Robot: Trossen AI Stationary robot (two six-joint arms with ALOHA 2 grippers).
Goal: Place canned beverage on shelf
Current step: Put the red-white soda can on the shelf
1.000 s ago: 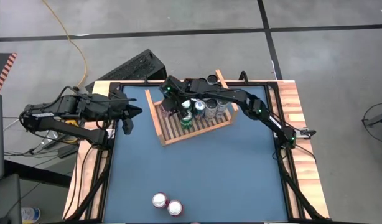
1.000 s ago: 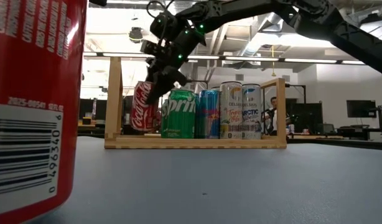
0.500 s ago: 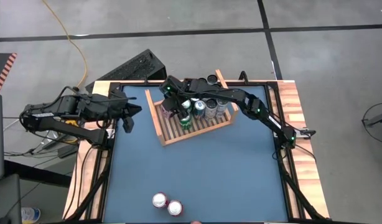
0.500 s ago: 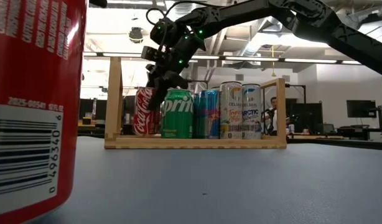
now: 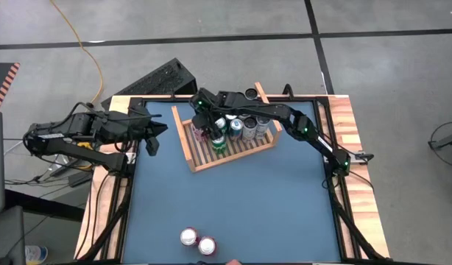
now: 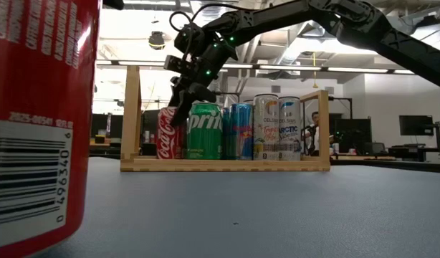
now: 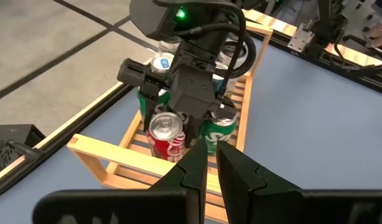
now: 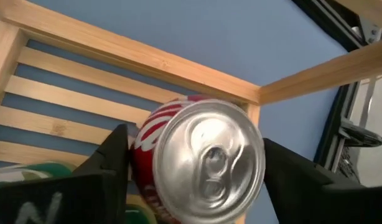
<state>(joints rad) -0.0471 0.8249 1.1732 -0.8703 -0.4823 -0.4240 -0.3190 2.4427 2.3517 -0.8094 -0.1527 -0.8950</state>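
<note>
From above, the right gripper (image 5: 205,129) hangs over the upper-left end of the shelf (image 5: 233,152) at frame centre-top, while the left gripper (image 5: 151,140), fingers shut on nothing, waits at centre-left. At table level the red cola can (image 6: 168,133) stands upright on the slats left of the green can (image 6: 205,130). In the right wrist view its lid fills the middle, a dark finger (image 8: 113,152) apart on each side, so the long axis points straight up between opened jaws, and I judge a vertical lift clears it.

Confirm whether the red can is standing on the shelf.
Yes. In the low view the red can stands upright on the shelf beside the green can.
</note>
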